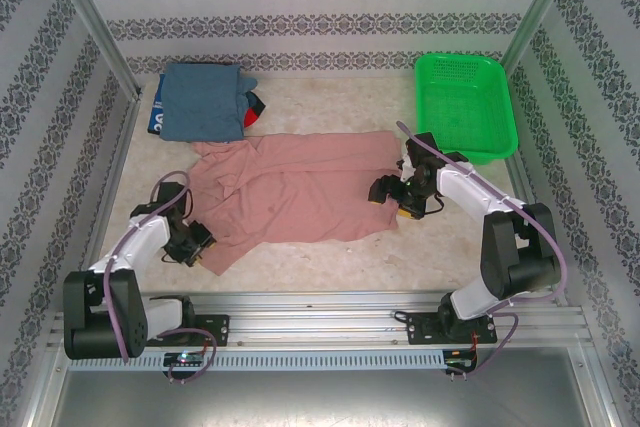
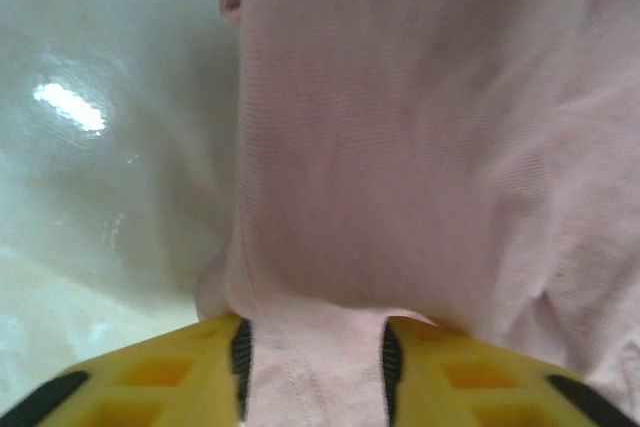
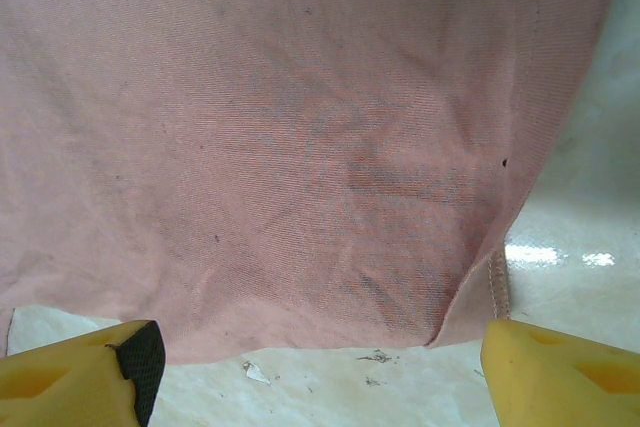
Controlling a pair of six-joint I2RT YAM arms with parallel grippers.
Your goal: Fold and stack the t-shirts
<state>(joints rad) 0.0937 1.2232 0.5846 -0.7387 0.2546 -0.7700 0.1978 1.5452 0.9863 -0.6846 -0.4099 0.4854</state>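
The dusty-pink t-shirt [image 1: 300,187] lies spread flat across the middle of the table. My left gripper [image 1: 195,247] sits at its near left corner. In the left wrist view its yellow fingers [image 2: 170,377] are closing on a bunched fold of the pink t-shirt [image 2: 420,147]. My right gripper [image 1: 385,195] is at the shirt's right edge. It stands open [image 3: 320,377] just short of the hem of the pink t-shirt [image 3: 300,147], with bare table between its fingers. A folded blue-grey t-shirt [image 1: 203,102] rests at the back left on dark and red cloth [image 1: 255,105].
A green mesh basket [image 1: 465,107] stands at the back right, close behind the right arm. Patterned walls and metal posts enclose the table. Bare marble tabletop [image 1: 330,257] runs between the shirt and the arm bases.
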